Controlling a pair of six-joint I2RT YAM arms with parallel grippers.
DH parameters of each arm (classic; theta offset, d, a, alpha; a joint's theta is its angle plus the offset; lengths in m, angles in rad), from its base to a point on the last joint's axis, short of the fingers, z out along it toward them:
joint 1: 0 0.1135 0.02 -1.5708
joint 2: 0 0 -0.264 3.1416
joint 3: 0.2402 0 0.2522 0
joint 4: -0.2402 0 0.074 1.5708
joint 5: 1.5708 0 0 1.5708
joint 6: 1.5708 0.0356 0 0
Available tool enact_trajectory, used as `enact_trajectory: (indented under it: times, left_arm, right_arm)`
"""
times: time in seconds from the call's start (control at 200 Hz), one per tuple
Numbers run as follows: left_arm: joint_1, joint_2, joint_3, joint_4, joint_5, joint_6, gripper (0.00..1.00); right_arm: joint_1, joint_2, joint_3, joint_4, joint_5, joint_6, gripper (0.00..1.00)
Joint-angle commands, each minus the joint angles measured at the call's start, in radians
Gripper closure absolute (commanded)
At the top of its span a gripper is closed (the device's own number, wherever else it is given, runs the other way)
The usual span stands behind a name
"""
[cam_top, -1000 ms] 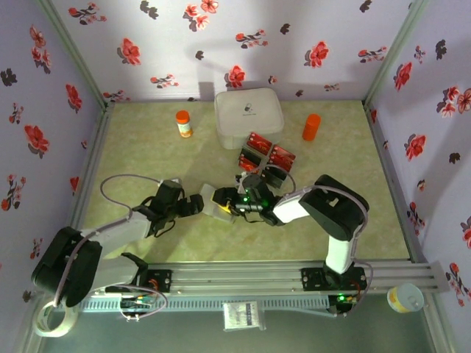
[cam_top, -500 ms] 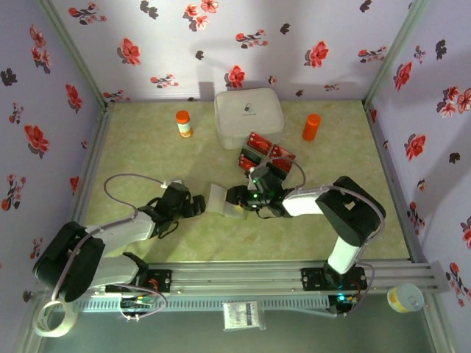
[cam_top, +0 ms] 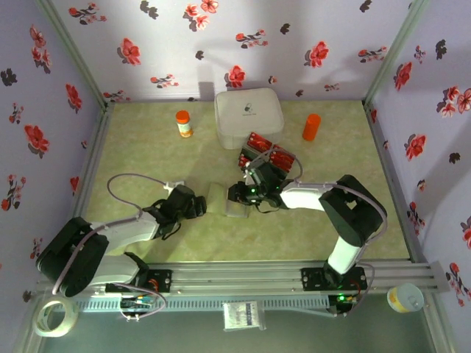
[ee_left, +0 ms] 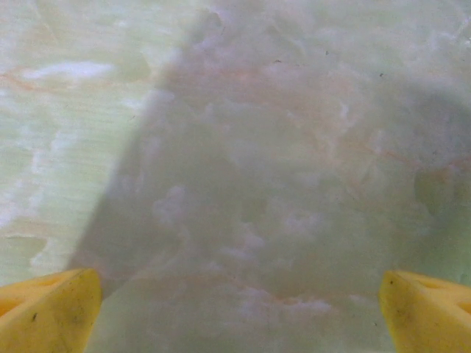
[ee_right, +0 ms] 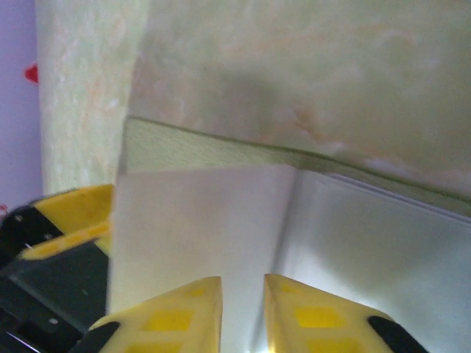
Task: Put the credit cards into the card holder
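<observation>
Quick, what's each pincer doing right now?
Left pincer: open, empty.
Right pincer: nearly closed at the card holder; grip cannot be told.

arms (cam_top: 125,230): black joints, pale grey links | cable (cam_top: 136,176): grey, looped | end effector fingers (ee_right: 176,309): yellow, black mounts

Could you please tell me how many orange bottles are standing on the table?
2. One orange bottle stands left of the white box; the second bottle stands right of it. Another could lie hidden under the arms.
</observation>
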Motion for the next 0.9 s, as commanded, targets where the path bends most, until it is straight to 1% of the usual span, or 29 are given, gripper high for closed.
enact_trajectory:
  times: [0.0,0.24,0.36,0.575,0.69,0.895]
  left_arm:
    - [-0.028,0.042,-0.022,-0.022,0.145,-0.059,0.03]
    - [-0.034,0.008,-0.017,-0.034,0.146,-0.067,0.02]
    - [-0.034,-0.046,0.004,-0.095,0.136,-0.077,0.00]
    - [-0.035,-0.133,0.042,-0.171,0.110,-0.069,0.00]
    - [-0.035,-0.125,0.069,-0.174,0.112,-0.049,0.00]
    - [-0.036,-0.037,0.108,-0.142,0.129,-0.009,0.00]
  right_arm:
    - [0.016,0.031,0.049,-0.021,-0.005,-0.012,0.84]
    - [0.043,0.116,0.128,-0.028,-0.005,-0.008,0.89]
    - [0.048,0.154,0.153,-0.023,-0.008,-0.003,0.90]
    - [0.052,0.200,0.168,-0.012,-0.030,-0.003,0.91]
    - [0.052,0.207,0.162,0.002,-0.038,0.000,0.91]
    - [0.052,0.219,0.138,0.050,-0.049,0.028,0.92]
